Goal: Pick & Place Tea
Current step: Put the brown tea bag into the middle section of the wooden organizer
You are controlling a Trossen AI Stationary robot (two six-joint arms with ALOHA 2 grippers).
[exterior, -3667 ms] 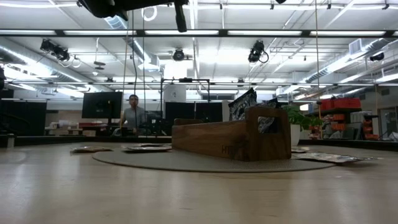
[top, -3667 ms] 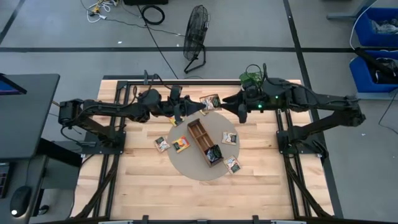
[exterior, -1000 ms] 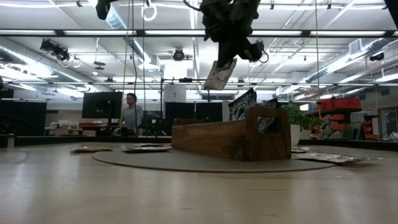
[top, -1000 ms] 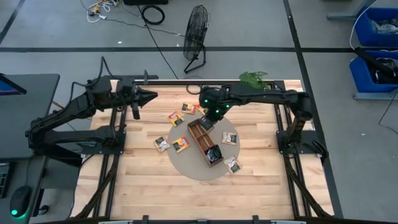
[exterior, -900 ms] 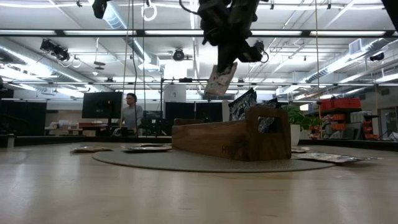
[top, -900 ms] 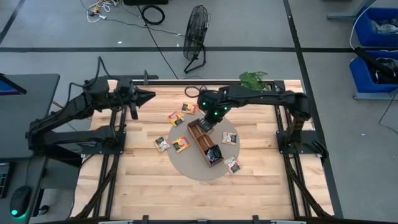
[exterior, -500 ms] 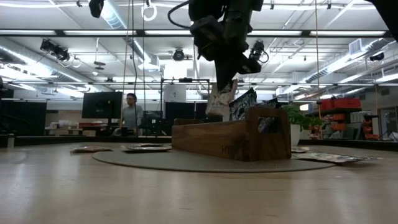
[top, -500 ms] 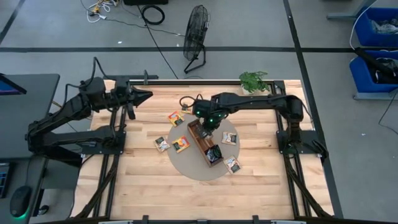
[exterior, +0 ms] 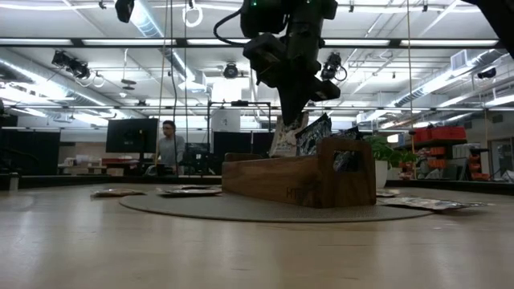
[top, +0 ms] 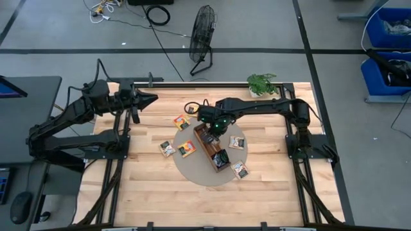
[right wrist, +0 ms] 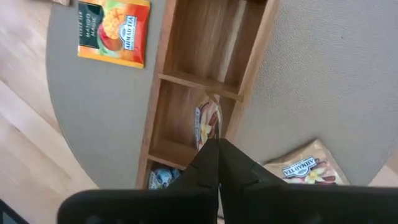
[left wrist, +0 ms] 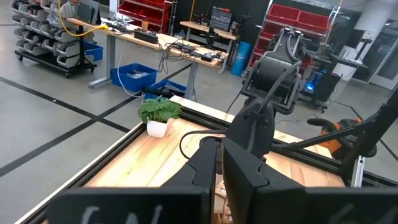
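Over the tray [top: 212, 147] on the mat [top: 192, 167], the right pincer [right wrist: 212, 144] is closed on a beige sachet [right wrist: 205, 124], lowering it upright into the middle compartment. The nearest compartment already holds dark sachets [top: 221, 158] (count unclear); the far one looks empty. At least five sachets lie loose on the mat and counter [top: 148, 186], so most work remains. The left pincer [top: 153, 98] waits far left, closed and empty.
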